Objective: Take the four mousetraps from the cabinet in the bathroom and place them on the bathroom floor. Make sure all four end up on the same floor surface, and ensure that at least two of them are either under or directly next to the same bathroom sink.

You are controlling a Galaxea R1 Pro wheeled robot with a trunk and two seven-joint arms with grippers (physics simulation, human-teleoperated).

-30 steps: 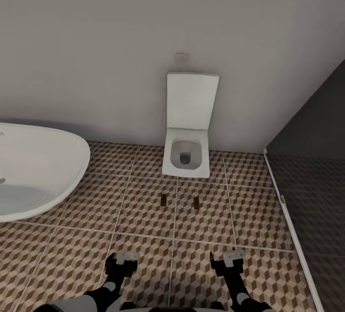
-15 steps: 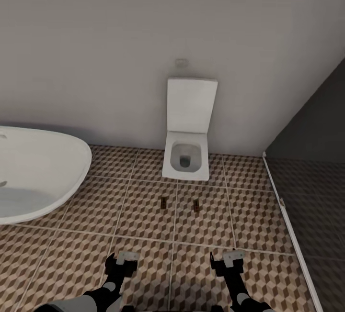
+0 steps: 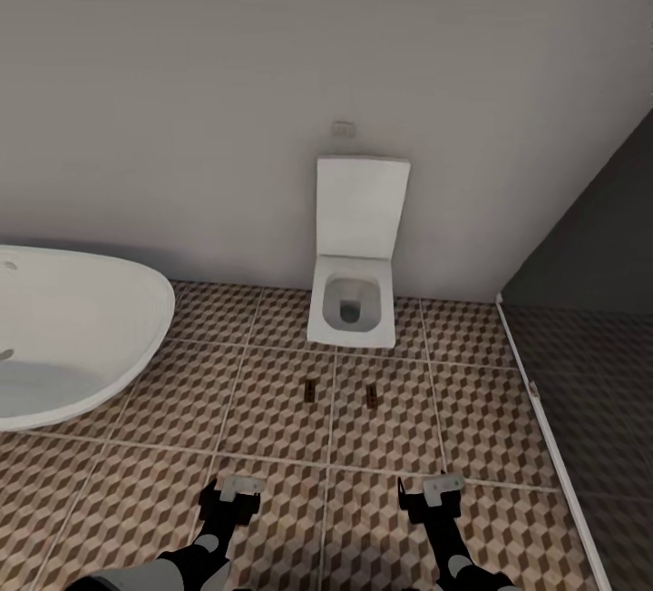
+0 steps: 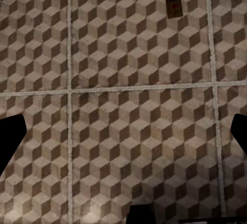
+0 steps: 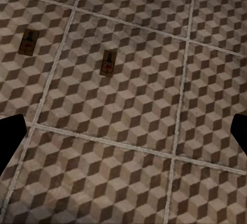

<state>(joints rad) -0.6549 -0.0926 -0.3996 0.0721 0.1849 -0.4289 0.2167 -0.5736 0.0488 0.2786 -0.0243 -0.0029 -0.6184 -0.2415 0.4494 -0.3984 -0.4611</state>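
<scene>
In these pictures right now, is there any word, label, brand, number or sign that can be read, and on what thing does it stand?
No readable text.
Two mousetraps: left one, right one, each with a red mark, too small to tell whether it holds letters.
Small plate on the wall above the toilet: blank or too blurred to read.
Bathtub, floor tiles, both grippers, left and right: no writing visible.

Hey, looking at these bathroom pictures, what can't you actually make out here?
- Mousetrap details: the two mousetraps are too small in the head view to show spring or bait.
- Bathtub: cut off by the head view's left edge.
- Left hand and right hand: seen from behind, so finger spacing is unclear there.
</scene>
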